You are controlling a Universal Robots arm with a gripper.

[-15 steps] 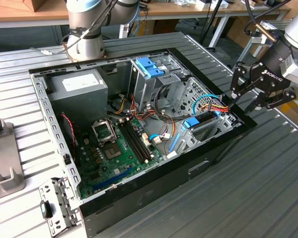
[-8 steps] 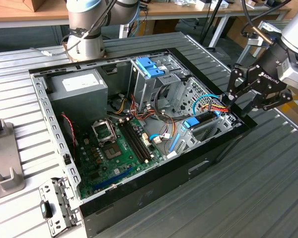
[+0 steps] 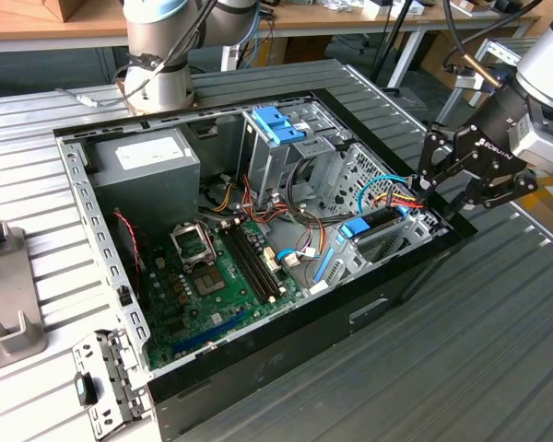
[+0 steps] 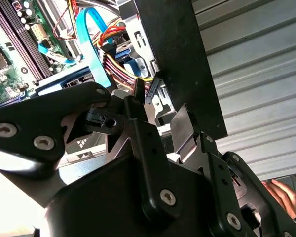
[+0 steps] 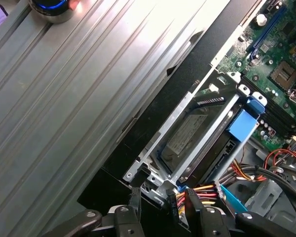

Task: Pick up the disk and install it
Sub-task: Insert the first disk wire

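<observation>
We see the disk (image 5: 195, 136) sitting in its bay, coloured wires (image 5: 237, 173) crowding the gripper (image 5: 163, 205), fingers apart, probably empty.

An open computer case (image 3: 258, 368) lay just below the gripper — its motherboard (image 3: 212, 267) farther off, coloured cables (image 3: 398, 195) close by, a power supply (image 3: 147, 166) well beyond.

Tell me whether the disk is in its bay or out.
In: the disk lies flat inside the metal bay, blue tab at its end.
</observation>
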